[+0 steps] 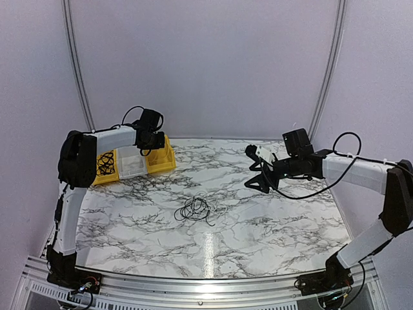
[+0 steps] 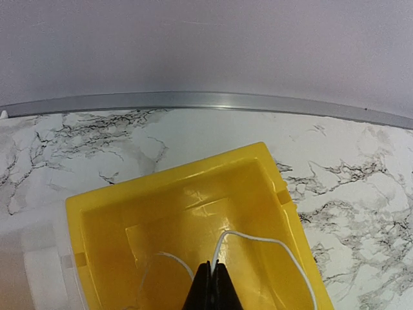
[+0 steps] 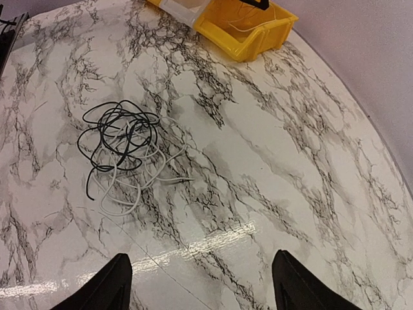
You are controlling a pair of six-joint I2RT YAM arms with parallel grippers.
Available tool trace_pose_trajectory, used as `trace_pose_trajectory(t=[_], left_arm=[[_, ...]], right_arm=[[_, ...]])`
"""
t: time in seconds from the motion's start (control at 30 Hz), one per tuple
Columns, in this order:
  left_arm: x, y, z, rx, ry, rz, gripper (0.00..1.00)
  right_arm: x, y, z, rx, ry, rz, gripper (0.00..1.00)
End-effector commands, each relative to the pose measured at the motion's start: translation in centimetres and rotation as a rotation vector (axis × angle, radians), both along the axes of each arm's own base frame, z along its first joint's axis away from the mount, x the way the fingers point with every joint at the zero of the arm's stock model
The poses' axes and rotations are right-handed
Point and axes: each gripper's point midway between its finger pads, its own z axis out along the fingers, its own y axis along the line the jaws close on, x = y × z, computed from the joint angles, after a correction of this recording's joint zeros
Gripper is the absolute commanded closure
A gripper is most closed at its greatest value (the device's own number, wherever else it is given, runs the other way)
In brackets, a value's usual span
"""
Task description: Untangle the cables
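left gripper (image 2: 211, 284): pinched shut on white cable (image 2: 258, 239), above yellow bin (image 2: 174, 171)
right gripper (image 3: 200, 279): spread wide, empty
tip: release low, so the slack lands inside the bin

Marble tabletop (image 1: 277, 219): bare surface on every side of cable tangle (image 1: 195, 210); access open from near edge and both flanks. Far left: row of bins (image 1: 132, 165) blocks low passage. Left gripper (image 2: 211, 274), pinched on white cable (image 2: 271, 245), over end yellow bin (image 2: 161, 219). Right gripper (image 3: 200, 268), jaws wide, above bare marble, well apart from tangle.
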Motion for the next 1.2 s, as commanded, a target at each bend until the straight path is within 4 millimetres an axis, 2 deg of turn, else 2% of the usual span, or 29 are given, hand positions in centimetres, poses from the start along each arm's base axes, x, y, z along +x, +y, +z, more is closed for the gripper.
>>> trace_pose_trajectory(t=[0.0,0.1,0.13,0.2,0.3,0.43,0.57,0.7,0.77,0.83,0.93,1.03,1.17], left_arm=[[1.5,0.2,0.3,-0.023,-0.034,0.019,1.00],[1.4,0.2,0.2,-0.026,-0.030,0.020,1.00],[1.4,0.1,0.3,-0.032,-0.029,0.014,0.96],[1.1,0.0,1.2,-0.045,-0.033,0.008,0.81],[0.4,0.4,4.0,-0.052,-0.065,0.008,0.68],[-1.2,1.0,8.7,-0.070,-0.123,0.005,0.60],[-4.4,-0.4,12.3,-0.103,-0.154,-0.070,0.56],[-10.0,-4.4,15.6,-0.126,-0.195,-0.227,0.54],[-13.4,-6.9,15.4,-0.123,-0.195,-0.310,0.53],[-16.8,-9.1,14.4,-0.123,-0.179,-0.393,0.51],[-21.6,-11.5,12.6,-0.141,-0.155,-0.476,0.50],[-25.6,-12.1,10.3,-0.192,-0.121,-0.496,0.50],[-29.6,-12.8,9.3,-0.261,-0.148,-0.536,0.50]], right_arm=[[0.0,-0.3,-0.7,-0.020,0.016,-0.002,0.25],[0.0,-0.3,-0.8,-0.021,0.019,-0.001,0.25],[0.0,-0.3,-0.8,-0.022,0.019,-0.002,0.25],[0.0,-0.3,-0.8,-0.023,0.019,-0.003,0.25],[0.0,-0.3,-1.0,-0.025,0.021,0.000,0.25],[-0.1,-0.3,-1.8,-0.035,0.038,0.006,0.26],[-0.6,0.2,-3.6,-0.038,0.112,0.034,0.29],[-1.8,1.2,-5.3,-0.032,0.237,0.090,0.32],[-2.8,2.1,-6.2,-0.031,0.299,0.128,0.33],[-3.5,3.2,-7.1,-0.044,0.337,0.149,0.33],[-3.5,4.7,-8.3,-0.062,0.404,0.143,0.33],[-3.3,5.8,-9.0,-0.041,0.506,0.144,0.33],[-2.9,6.7,-9.7,-0.020,0.611,0.131,0.34]])
